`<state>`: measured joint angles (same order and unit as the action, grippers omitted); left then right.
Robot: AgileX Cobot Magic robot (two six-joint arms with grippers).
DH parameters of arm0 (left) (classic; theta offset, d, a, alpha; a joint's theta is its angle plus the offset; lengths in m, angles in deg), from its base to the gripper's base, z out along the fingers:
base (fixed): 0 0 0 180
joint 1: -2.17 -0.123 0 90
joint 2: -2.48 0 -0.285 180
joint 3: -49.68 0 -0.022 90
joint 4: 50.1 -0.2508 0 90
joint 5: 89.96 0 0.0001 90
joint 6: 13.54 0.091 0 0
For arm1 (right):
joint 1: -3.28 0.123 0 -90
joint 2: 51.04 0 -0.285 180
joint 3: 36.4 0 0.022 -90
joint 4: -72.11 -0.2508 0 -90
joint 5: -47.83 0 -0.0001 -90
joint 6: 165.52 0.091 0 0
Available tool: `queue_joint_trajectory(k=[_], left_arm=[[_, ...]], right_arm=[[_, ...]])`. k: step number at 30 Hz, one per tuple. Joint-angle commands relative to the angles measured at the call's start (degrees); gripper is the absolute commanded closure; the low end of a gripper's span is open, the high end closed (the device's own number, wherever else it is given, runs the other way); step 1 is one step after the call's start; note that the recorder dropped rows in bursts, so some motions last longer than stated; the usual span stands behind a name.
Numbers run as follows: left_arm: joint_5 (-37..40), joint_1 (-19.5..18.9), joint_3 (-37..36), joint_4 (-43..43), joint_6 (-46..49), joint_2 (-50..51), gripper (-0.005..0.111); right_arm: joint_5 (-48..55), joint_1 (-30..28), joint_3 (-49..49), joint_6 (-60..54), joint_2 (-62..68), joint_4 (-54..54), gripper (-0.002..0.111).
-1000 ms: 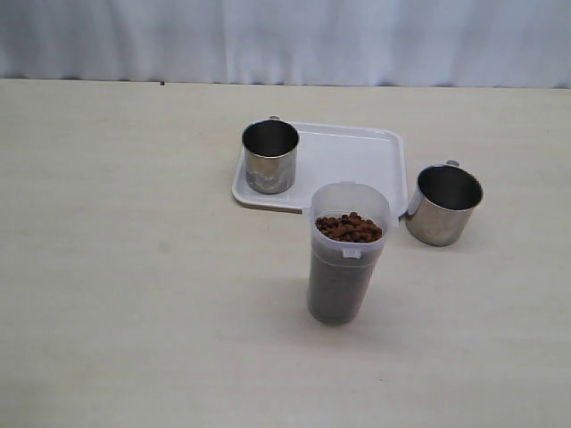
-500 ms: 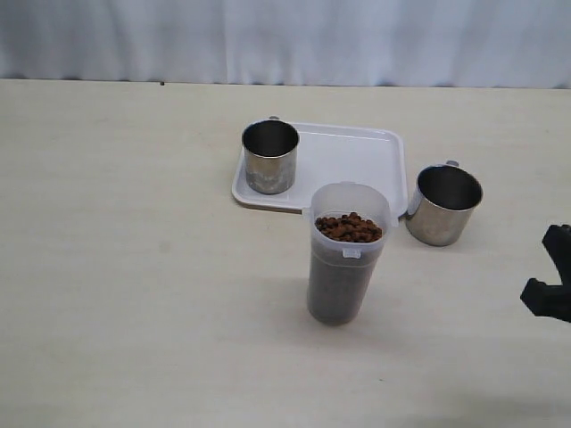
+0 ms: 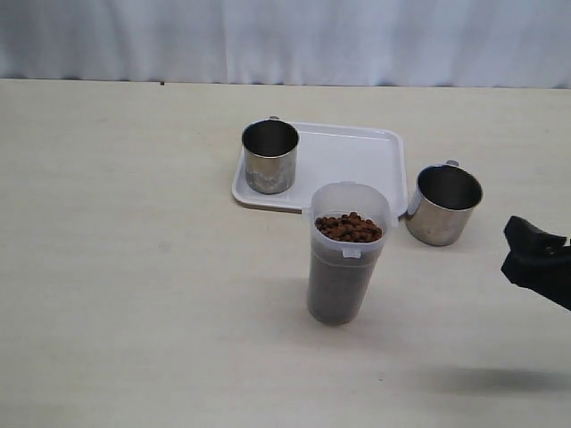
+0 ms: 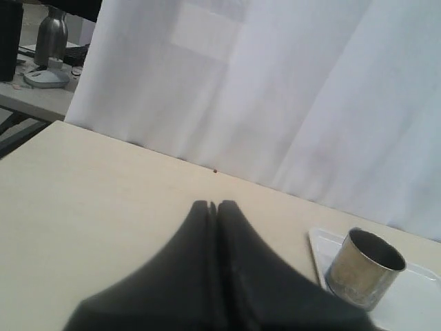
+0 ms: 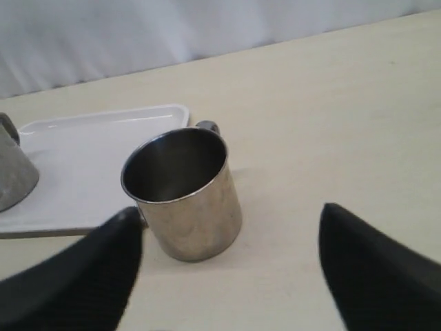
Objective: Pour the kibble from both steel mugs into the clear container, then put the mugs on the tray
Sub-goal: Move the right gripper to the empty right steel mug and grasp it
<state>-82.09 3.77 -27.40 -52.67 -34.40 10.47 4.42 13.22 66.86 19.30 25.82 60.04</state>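
White curtain runs across the whole top of the exterior view, and below it a pale cream table with faint grain fills the rest. Right of centre, in the upper half, the white tray lies flat on the table. The first steel mug stands upright in the tray's left end, its inside dark. The second steel mug stands upright on the bare table at the tray's lower right corner, just beside the rim or touching it; I cannot tell which. The clear container stands upright at centre frame, off the tray and just below its lower edge, filled almost to the rim with the kibble. At the right edge, below the second steel mug and apart from it, the black right pincer pokes in above the table; a shadow lies in the lower right corner

Left wrist view: the left pincer is pressed together, pinching nothing, over bare table. Beyond hangs the curtain, and past its edge stands a grey side desk with a silvery stand. The first steel mug shows on the tray

Right wrist view: the right pincer's fingers are spread wide, pinching nothing. The second steel mug stands on the table ahead, seen between them, its handle toward the curtain and the tray just beside it
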Motion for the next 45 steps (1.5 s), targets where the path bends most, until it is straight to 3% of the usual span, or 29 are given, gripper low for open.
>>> queue_joint_trajectory(k=[1, 5, 11, 17, 23, 38, 45], left_arm=[[-0.09, 0.46, -0.13, 0.68, -0.16, -0.2, 0.107], [-0.47, 0.46, -0.13, 0.69, -0.16, -0.2, 0.107], [-0.48, 0.46, -0.13, 0.26, -0.16, -0.2, 0.107], [-0.06, 0.46, -0.13, 0.1, -0.16, -0.2, 0.107], [6.35, 0.46, -0.13, 0.1, -0.16, -0.2, 0.107], [6.51, 0.46, -0.13, 0.1, -0.16, -0.2, 0.107], [6.84, 0.46, -0.13, 0.1, 6.68, -0.2, 0.107]], right_arm=[[-1.24, 0.24, 2.22, 0.59, 5.06, 1.33, 0.033], [-1.72, 0.24, 4.04, 0.59, 8.98, 1.94, 0.024], [-1.99, 0.24, 6.83, 0.37, 13.91, 8.52, 0.024], [-7.96, 0.24, 9.96, -1.62, 21.04, 8.25, 0.024], [-7.73, 0.24, 14.91, -2.75, 28.06, 8.63, 0.024], [-7.88, 0.24, 23.12, -5.13, 37.7, 9.76, 0.024], [-9.02, 0.24, 24.93, -5.26, 40.34, 9.74, 0.024]])
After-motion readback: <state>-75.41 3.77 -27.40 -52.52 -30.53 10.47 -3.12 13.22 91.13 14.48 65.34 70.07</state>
